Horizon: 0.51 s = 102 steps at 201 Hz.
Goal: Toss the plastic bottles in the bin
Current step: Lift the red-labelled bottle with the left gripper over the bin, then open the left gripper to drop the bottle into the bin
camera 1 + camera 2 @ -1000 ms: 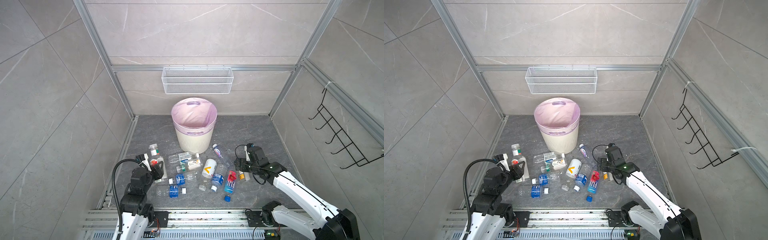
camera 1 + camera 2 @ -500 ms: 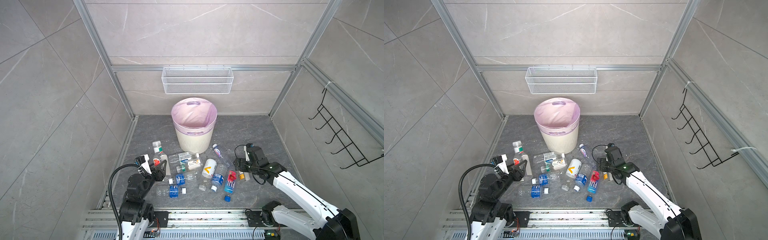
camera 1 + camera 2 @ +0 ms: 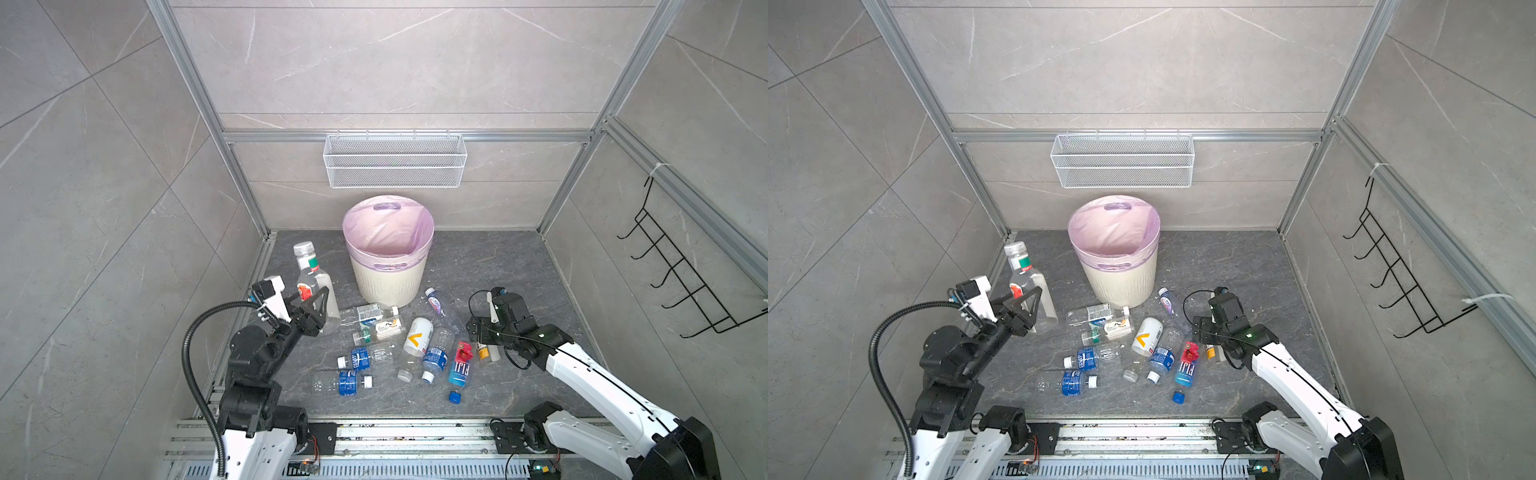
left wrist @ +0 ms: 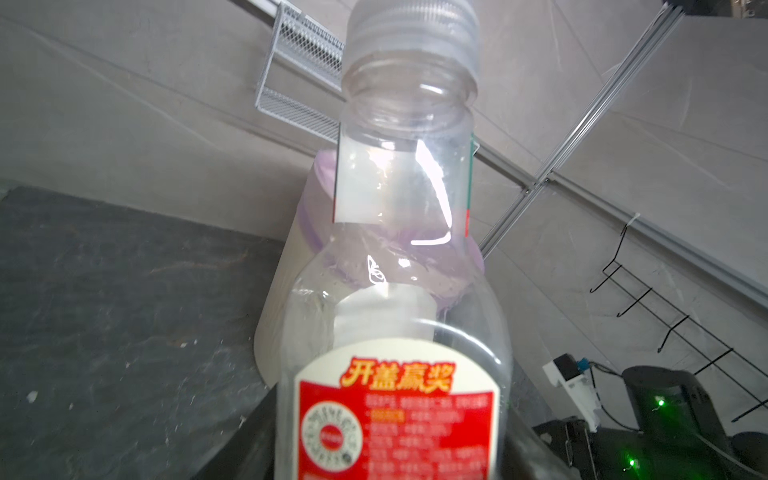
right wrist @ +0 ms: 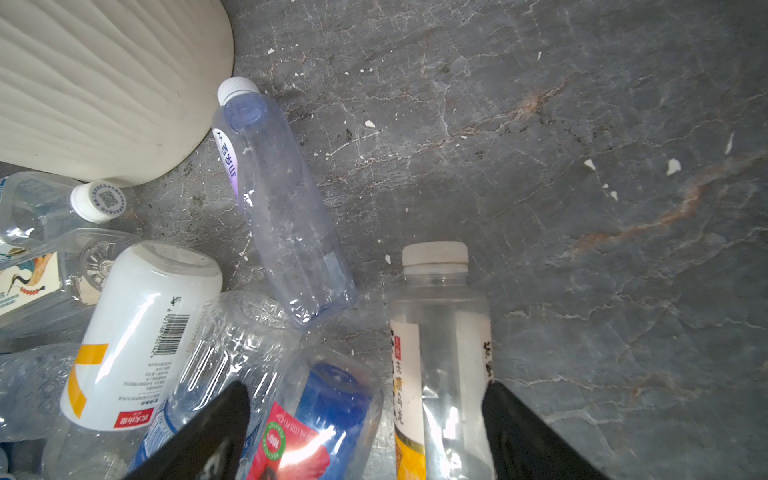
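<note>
The bottle [image 3: 306, 266] is pinched upright in the left gripper [image 3: 316, 308], the bin [image 3: 388, 286] just beyond it. Gripped low on a slick body, it could tilt and drop short. The right gripper [image 5: 365, 399] hangs spread above the other bottles [image 5: 436, 324].

The left arm [image 3: 257, 353] stands up from its base at the near left, elbow bent and wrist angled forward and upward. The left gripper [image 3: 316, 306] sits clear above the tabletop [image 3: 478, 257], its black fingers [image 3: 322, 297] clamped on the lower body of an upright red-labelled bottle [image 3: 308, 270]. The right arm [image 3: 590, 374] stretches forward and inward, low, with the wrist tipped down. The right gripper [image 5: 365, 390] hangs close over the tabletop, its fingers [image 5: 216, 419] spread wide and gripping nothing.
</note>
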Each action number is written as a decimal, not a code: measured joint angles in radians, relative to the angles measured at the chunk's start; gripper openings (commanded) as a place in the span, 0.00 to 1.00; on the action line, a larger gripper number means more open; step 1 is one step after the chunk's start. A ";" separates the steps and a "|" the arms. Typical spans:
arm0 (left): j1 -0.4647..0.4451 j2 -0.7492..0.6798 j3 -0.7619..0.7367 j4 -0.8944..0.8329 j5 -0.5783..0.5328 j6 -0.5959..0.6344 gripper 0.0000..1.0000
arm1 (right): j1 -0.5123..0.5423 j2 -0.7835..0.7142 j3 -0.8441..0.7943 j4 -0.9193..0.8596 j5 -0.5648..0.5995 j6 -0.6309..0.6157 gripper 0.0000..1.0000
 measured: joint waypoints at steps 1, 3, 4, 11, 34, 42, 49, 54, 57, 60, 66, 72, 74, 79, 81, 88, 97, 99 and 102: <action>0.000 0.006 0.005 0.000 0.001 0.000 0.58 | 0.000 0.000 0.000 0.000 0.000 0.000 0.90; 0.000 0.023 0.020 0.005 0.005 0.000 0.58 | 0.000 0.000 0.000 0.000 0.000 0.000 0.90; 0.000 0.028 0.025 0.006 0.006 0.000 0.58 | 0.000 0.000 0.000 0.000 0.000 0.000 0.90; -0.002 0.088 0.076 0.022 0.019 -0.002 0.58 | 0.000 -0.002 0.001 0.000 0.000 0.000 0.90; -0.032 0.317 0.276 0.065 0.051 -0.003 0.58 | 0.001 -0.016 0.005 -0.002 0.000 0.000 0.90; -0.050 0.398 0.351 0.072 0.058 -0.003 0.58 | 0.003 -0.021 0.011 -0.005 -0.001 0.000 0.90; -0.071 0.484 0.433 0.077 0.068 0.000 0.58 | 0.004 -0.026 0.015 -0.005 -0.002 0.000 0.90; -0.085 0.538 0.489 0.082 0.073 0.002 0.59 | 0.005 -0.030 0.018 -0.005 -0.005 0.000 0.90; -0.091 0.566 0.513 0.081 0.074 0.002 0.59 | 0.005 -0.031 0.020 -0.006 -0.005 0.000 0.90; -0.098 0.595 0.544 0.083 0.077 0.003 0.60 | 0.006 -0.033 0.022 -0.007 -0.005 0.000 0.90; -0.111 0.663 0.607 0.082 0.080 0.006 0.63 | 0.006 -0.037 0.026 -0.008 -0.007 0.000 0.90; -0.121 0.739 0.681 0.078 0.091 0.009 0.69 | 0.006 -0.042 0.029 -0.008 -0.008 0.000 0.90; -0.123 0.763 0.707 0.078 0.096 0.010 0.72 | 0.006 -0.043 0.029 -0.008 -0.008 0.000 0.90; -0.129 0.824 0.770 0.069 0.105 0.010 0.78 | 0.006 -0.047 0.031 -0.008 -0.008 0.000 0.90; -0.130 0.851 0.797 0.068 0.108 0.010 0.83 | 0.006 -0.048 0.033 -0.009 -0.008 0.000 0.90; -0.135 0.936 0.889 0.052 0.123 0.010 0.99 | 0.006 -0.053 0.036 -0.012 -0.008 0.000 0.90; -0.138 1.025 0.981 0.034 0.130 0.012 1.00 | 0.006 -0.057 0.042 -0.017 -0.008 0.000 0.90; -0.138 1.042 0.998 0.030 0.133 0.012 1.00 | 0.006 -0.058 0.043 -0.019 -0.008 0.000 0.90; -0.139 1.066 1.020 0.024 0.133 0.009 1.00 | 0.006 -0.059 0.045 -0.021 -0.008 0.000 0.90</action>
